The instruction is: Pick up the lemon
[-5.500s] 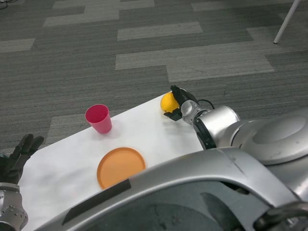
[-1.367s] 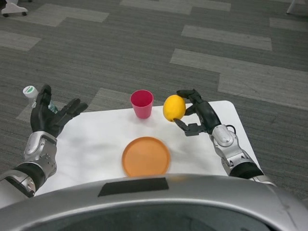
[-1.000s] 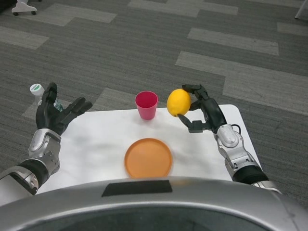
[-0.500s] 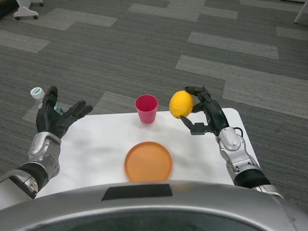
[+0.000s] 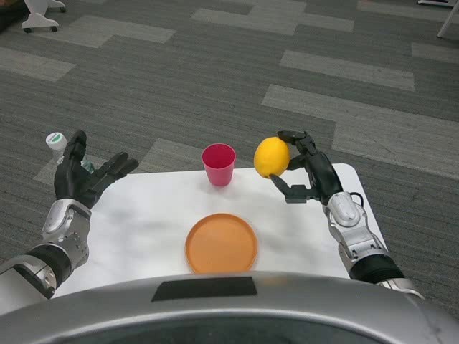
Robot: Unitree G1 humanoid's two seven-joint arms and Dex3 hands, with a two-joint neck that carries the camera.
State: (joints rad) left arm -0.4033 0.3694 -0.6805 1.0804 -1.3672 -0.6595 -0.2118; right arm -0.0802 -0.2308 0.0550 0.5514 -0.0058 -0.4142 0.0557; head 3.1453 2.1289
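Note:
My right hand (image 5: 310, 172) holds the yellow lemon (image 5: 272, 157) up in the air above the right part of the white table (image 5: 143, 215), its black fingers wrapped around the fruit's right side. The lemon hangs just right of the pink cup (image 5: 218, 164). Over the table's left edge my left hand (image 5: 80, 176) is raised with its fingers spread and nothing in it.
An orange plate (image 5: 221, 243) lies flat on the table near its front middle. A small bottle with a white and green cap (image 5: 57, 140) shows behind my left hand. Grey patterned carpet surrounds the table.
The lemon in my right hand has risen slightly and drifted a little right. The camera view shifted a bit. My left hand stays raised at the left edge.

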